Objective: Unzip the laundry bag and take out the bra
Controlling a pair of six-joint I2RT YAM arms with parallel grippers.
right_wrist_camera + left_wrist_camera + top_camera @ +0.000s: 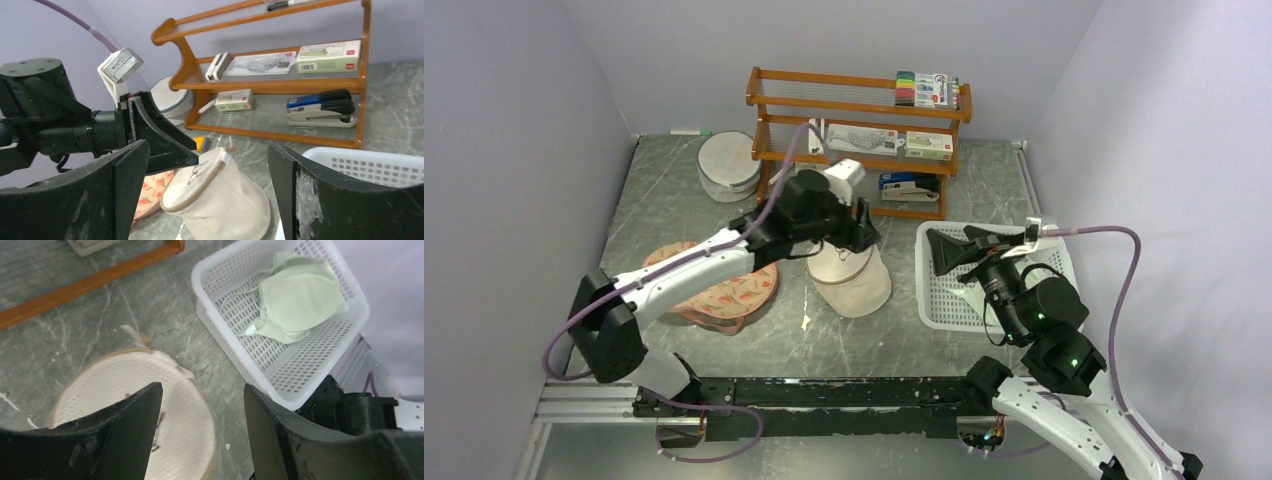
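Note:
The laundry bag [852, 278] is a cream mesh pouch on the table, its flat disc with a small dark mark tilted upward [197, 172]. It also shows in the left wrist view [100, 385]. My left gripper [864, 232] is open and empty just above the disc's far edge [202, 390]. A pale green bra [300, 297] lies in the white basket [225, 330]. In the top view my right arm hides part of the bra. My right gripper [954, 245] is open and empty over the basket's left part, facing the bag [207, 150].
The white basket [944, 310] stands right of the bag. A peach carrot-print case [724, 290] lies under my left arm. A second round pouch [729, 165] and a wooden rack [859, 140] with boxes and a stapler stand at the back.

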